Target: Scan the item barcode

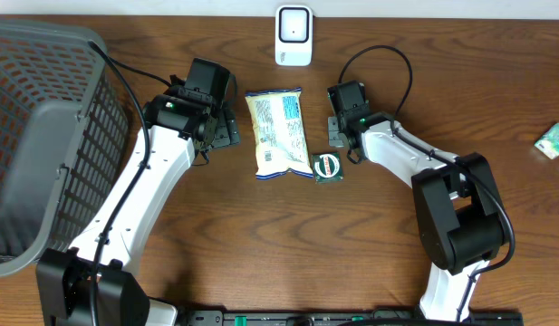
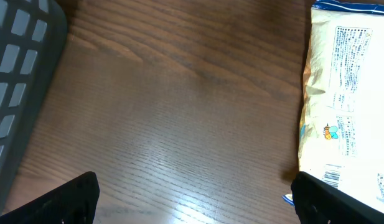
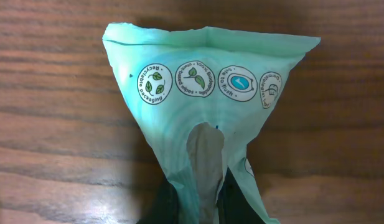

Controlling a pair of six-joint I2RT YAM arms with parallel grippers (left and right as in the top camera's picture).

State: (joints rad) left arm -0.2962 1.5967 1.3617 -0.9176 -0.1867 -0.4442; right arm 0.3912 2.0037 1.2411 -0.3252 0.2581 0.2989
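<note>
Two arms rise from the near edge of the wooden table and reach away toward its middle. The right gripper is clamped on the small green pouch: the dark fingers pinch its near end into a narrow, puckered waist, and the rest fans out wide over the wood grain, showing a row of round printed icons below its far sealed edge. Whether the pouch is lifted or lying flat cannot be told. From overhead it is hidden under the right gripper; the packet just beside the near right corner of the snack bag is another item.

The left gripper hangs on the other side of that bag, its jaws spread as wide as they go and holding nothing. In the left wrist view, one fingertip shows at each lower corner, with bare wood between them. The bag's back panel runs down the right edge of that view, fine print and a small barcode facing up, close to the finger on that side.

A large grey mesh basket fills the left side of the table, next to the left arm. Well apart, at the right edge, lies a small green box. Farthest off, beyond the bag's top end, the white scanner stands at the back edge.
</note>
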